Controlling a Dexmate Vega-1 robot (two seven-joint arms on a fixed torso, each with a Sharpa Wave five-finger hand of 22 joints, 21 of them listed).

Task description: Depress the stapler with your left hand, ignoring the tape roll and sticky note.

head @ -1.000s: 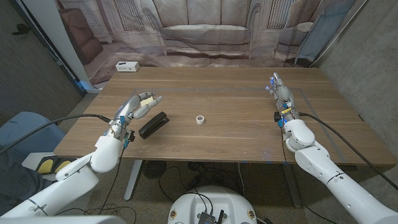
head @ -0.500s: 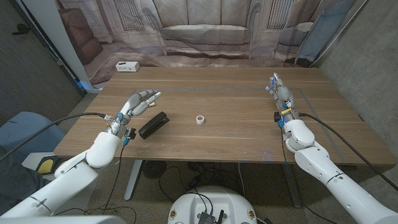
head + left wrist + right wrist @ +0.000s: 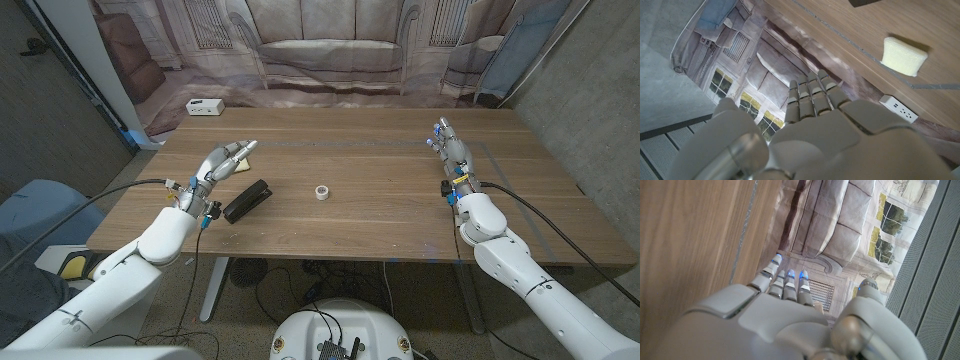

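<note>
The stapler (image 3: 247, 200) lies on the table (image 3: 380, 215), well left of the tape roll (image 3: 321, 192). The left hand (image 3: 222, 163) hovers just behind it, empty, fingers extended and close together. Bring the palm over the stapler's raised front end and press straight down, avoiding a sideways shove. The right hand (image 3: 452, 155) waits far right, fingers straight, empty

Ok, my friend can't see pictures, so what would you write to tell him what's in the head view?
A robot's left hand hovers with fingers close together just left of a black stapler on a brown wooden table. A small white tape roll sits mid-table, and a pale yellow sticky note pad shows beyond the fingers. The right hand waits near the table's right side.
</note>
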